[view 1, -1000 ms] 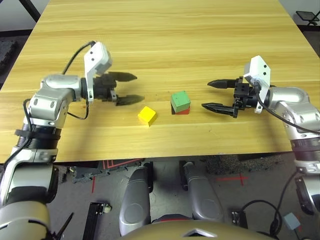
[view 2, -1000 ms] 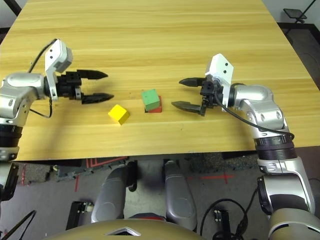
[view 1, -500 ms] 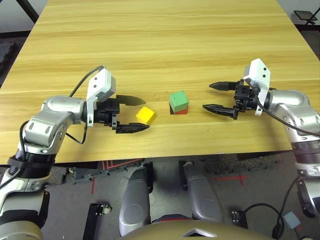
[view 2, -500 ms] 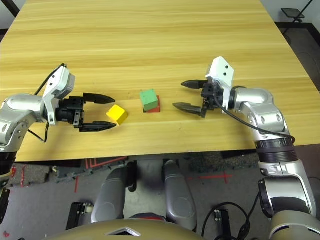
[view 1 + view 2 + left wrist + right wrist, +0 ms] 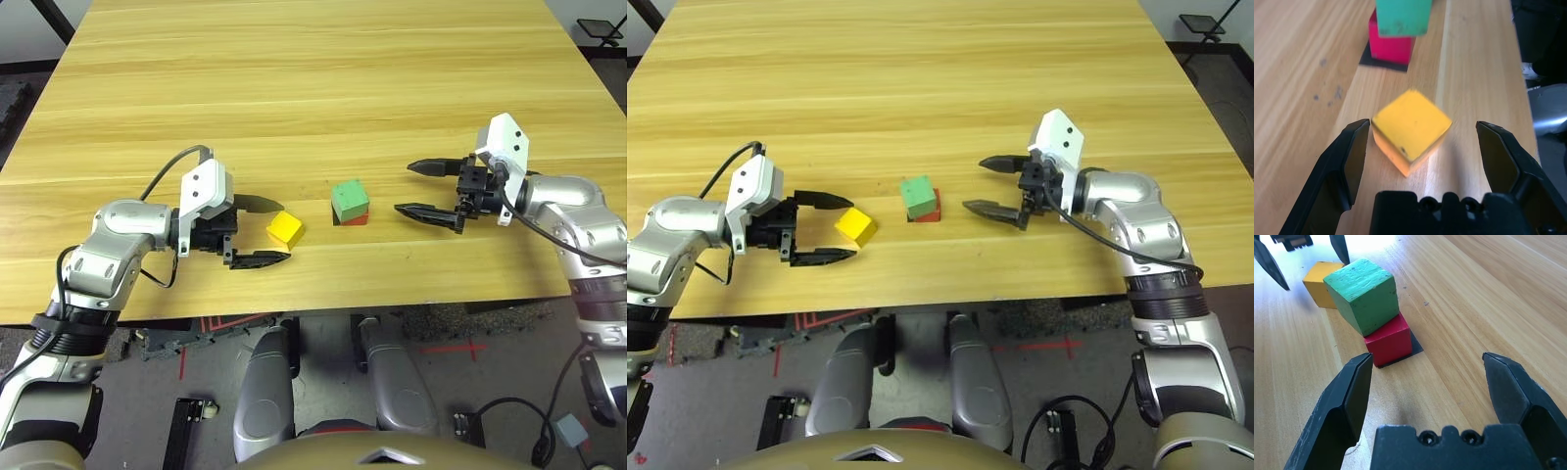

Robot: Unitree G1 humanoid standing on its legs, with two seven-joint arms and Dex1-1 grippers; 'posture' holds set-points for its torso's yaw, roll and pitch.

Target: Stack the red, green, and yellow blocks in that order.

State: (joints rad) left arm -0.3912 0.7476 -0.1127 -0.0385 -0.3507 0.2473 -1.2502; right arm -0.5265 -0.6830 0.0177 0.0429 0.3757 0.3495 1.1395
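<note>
The yellow block [image 5: 1410, 129] lies on the tabletop [image 5: 313, 78] between the spread fingers of my left gripper [image 5: 262, 231], touching neither; it sits cornerwise to them, so I judge the grip will land on its edges unless I square up. Just beyond it stands the green block [image 5: 351, 197] on the red block [image 5: 359, 217], skewed and overhanging, the red one resting on a black patch [image 5: 1371, 58]. My right gripper [image 5: 429, 190] waits released on the stack's far side, holding nothing, leaving me room. That crooked green top will make a poor seat for the yellow.
</note>
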